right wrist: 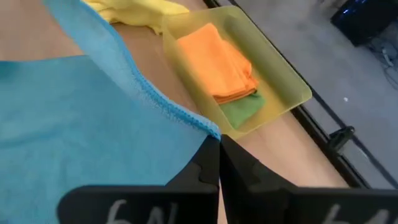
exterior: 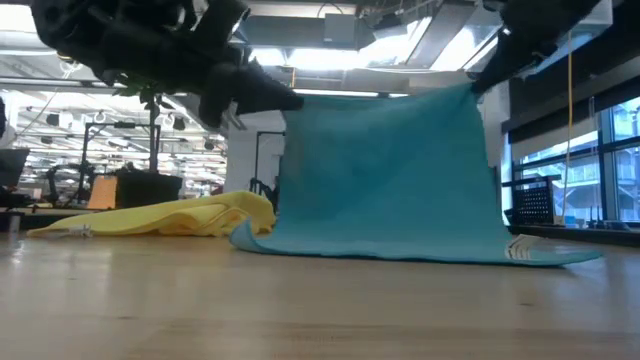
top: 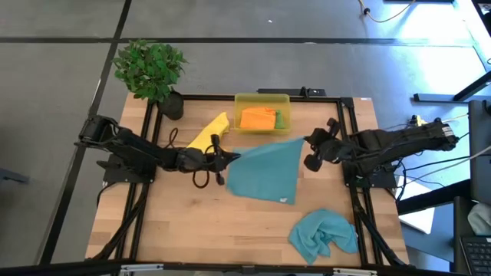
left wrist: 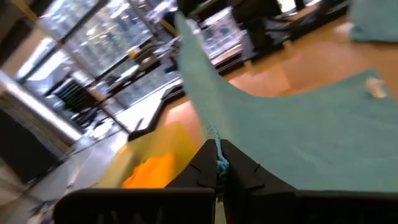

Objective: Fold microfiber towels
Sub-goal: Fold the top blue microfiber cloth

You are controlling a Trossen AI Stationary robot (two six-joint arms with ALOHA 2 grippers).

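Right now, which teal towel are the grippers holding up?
The spread teal towel at mid-table, pinched by both grippers; the other teal towel lies crumpled near the front edge.

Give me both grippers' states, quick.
Left gripper: shut on a corner of the teal towel.
Right gripper: shut on its opposite corner.

a plain teal-blue towel (top: 266,170) hangs spread over the pale wood-grain table (top: 176,222). beside the translucent yellow bin (top: 261,100) lies a plain yellow towel (top: 209,132); inside the bin an orange towel (top: 258,118) sits on a green towel (top: 280,119). far from the bin, a second light teal-blue towel (top: 323,234) lies crumpled. both arms are black; the potted plant (top: 149,67) has green leaves.
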